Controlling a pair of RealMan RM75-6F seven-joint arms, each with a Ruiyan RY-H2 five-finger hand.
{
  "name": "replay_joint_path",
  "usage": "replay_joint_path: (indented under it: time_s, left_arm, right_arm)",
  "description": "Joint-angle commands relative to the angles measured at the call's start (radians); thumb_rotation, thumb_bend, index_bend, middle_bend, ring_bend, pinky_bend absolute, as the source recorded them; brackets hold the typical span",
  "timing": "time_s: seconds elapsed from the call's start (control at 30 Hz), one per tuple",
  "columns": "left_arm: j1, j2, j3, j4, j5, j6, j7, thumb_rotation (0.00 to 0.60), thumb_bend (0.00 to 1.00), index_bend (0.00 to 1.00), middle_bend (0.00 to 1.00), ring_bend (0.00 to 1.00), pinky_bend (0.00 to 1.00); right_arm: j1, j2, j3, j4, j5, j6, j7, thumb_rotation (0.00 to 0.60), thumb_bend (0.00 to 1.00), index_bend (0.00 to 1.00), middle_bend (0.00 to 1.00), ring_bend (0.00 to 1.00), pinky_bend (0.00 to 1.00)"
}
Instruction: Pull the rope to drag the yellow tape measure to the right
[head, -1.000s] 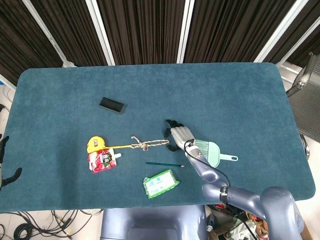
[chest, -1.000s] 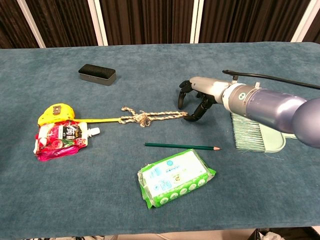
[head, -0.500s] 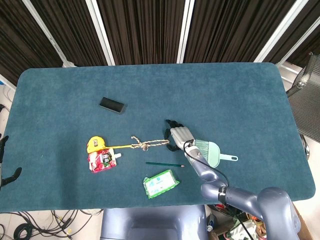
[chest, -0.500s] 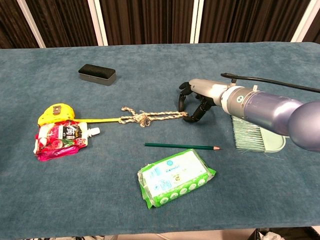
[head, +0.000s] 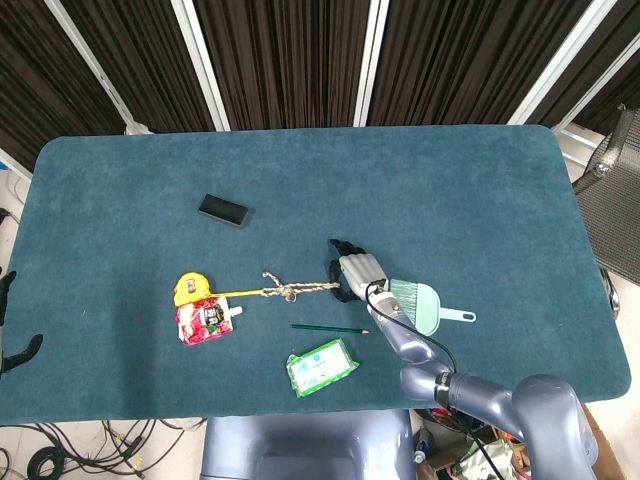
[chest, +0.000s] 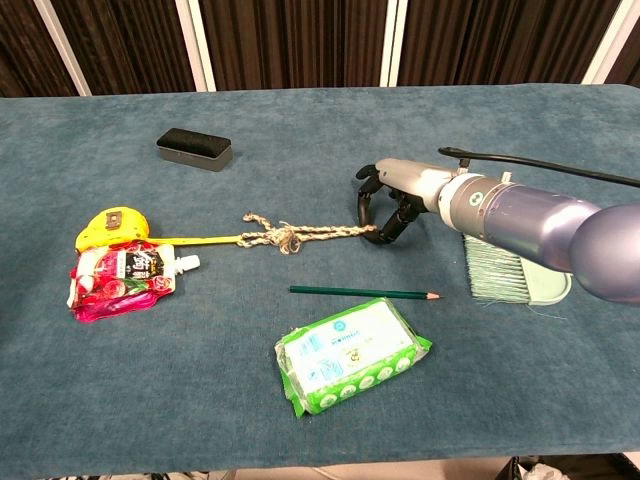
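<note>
Silver-backed right hand (chest: 385, 205) is hovering over the rope (chest: 300, 234)'s free end, fingers curled down around it; whether they are actually pinching it, I cannot tell. Rope is running left to the yellow tape measure (chest: 112, 226), sitting beside a red pouch (chest: 120, 280). Grasp step underway; next, clamp and draw rightward.

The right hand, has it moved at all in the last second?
Yes, slightly. In the chest view the right hand has edged left toward the rope end, judged against the pencil and the brush, which stay put.
</note>
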Motion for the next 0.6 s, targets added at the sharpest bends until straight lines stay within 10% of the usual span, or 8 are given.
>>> replay_joint_path:
  time_s: [0.03, 0.6]
  left_arm:
    - [0.000, 0.000, 0.000, 0.000, 0.000, 0.001, 0.000, 0.600, 0.25, 0.04, 0.00, 0.00, 0.00]
    - [0.001, 0.002, 0.000, -0.002, -0.002, 0.001, -0.001, 0.600, 0.25, 0.04, 0.00, 0.00, 0.00]
  right_arm:
    - [0.000, -0.001, 0.000, 0.000, 0.000, -0.002, 0.000, 0.600, 0.34, 0.56, 0.00, 0.00, 0.14]
    - [-0.005, 0.014, 0.004, -0.019, 0.009, -0.004, -0.004, 0.600, 0.41, 0.65, 0.00, 0.00, 0.14]
